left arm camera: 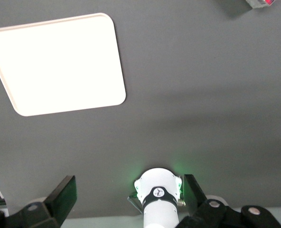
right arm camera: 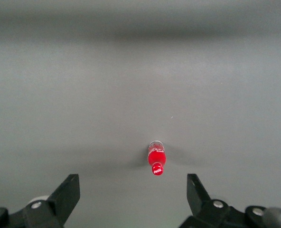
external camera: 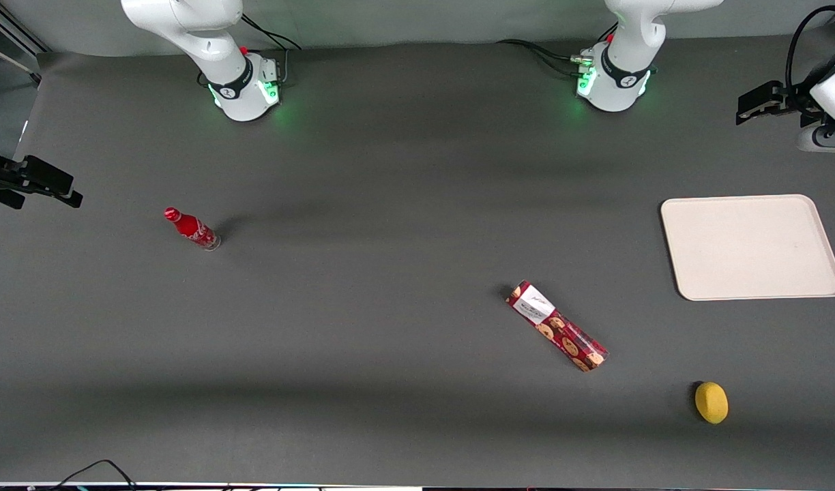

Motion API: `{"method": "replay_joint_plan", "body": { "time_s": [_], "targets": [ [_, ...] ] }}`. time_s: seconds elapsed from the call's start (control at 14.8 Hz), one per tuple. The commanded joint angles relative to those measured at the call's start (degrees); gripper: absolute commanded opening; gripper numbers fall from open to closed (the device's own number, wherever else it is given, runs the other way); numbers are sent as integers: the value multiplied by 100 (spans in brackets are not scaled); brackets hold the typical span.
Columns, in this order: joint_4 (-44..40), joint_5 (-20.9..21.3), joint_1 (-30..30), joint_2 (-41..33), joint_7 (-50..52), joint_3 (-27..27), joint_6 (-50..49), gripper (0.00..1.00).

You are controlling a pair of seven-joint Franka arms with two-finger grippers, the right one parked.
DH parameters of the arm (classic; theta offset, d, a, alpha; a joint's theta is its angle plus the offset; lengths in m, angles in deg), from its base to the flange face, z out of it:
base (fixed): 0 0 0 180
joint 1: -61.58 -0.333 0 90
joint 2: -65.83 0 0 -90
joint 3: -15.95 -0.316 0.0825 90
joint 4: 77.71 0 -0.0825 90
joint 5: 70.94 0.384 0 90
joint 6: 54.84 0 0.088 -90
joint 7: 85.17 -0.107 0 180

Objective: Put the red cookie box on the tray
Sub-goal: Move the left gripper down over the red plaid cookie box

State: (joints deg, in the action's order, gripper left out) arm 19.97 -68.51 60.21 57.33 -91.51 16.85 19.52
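Your left gripper hangs open above the flat cream-white rectangular tray; the long dark-red cardboard cookie box lies well apart from it.

A small red bottle with a red cap stands upright on the dark grey tabletop, toward the parked arm's end. Seen from the right wrist, the bottle stands alone on bare tabletop, its cap bearing white lettering. A yellow lemon lies toward the working arm's end, close to the front camera's edge of the tabletop. Black cables trail along that same edge, nearer the parked arm's end.
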Motion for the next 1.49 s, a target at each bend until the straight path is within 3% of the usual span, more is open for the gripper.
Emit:
{"method": "replay_joint_plan", "body": {
  "time_s": [0.0,0.27,0.54,0.74,1.08,1.42],
  "targets": [
    [-284,-67,67,252,-148,7,-87,100],
    [-407,-251,67,497,97,-19,8,100],
    [-1688,-839,111,1996,2518,147,131,100],
    [-2087,-920,128,2886,4704,646,1032,100],
    [-2052,-771,198,4248,6310,1175,3010,100],
    [-1614,116,322,5165,6988,1396,4496,100]
  ]
}}
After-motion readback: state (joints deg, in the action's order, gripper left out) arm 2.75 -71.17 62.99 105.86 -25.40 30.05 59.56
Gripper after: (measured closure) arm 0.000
